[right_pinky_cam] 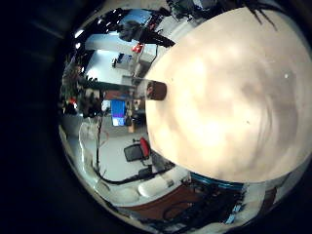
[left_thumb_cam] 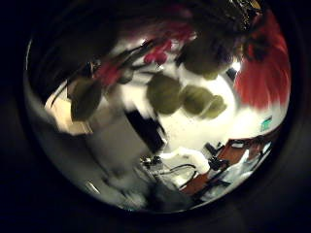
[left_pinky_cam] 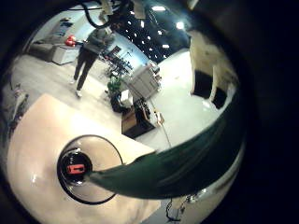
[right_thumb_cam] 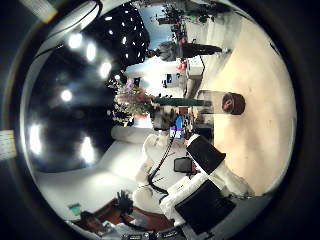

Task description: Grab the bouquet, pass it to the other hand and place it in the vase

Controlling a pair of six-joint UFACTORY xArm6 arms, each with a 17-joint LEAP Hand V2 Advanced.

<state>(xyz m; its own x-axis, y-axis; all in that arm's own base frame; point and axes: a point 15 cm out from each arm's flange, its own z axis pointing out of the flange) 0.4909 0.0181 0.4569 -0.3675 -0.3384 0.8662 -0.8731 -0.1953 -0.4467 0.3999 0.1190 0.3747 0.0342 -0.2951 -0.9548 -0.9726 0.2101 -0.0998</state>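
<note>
On the pale table (right_pinky_cam: 224,97) stands the vase (right_thumb_cam: 232,102); the left hand (right_thumb_cam: 160,118) seemingly grips the bouquet (right_thumb_cam: 130,98) beside it.

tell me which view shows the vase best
The left little finger side palm view: the vase stands on the table seen from above, its round rim whole, beside the bouquet's green stems. Both right palm views show it small and far off on the table. The left thumb side view shows flowers but no clear vase.
</note>
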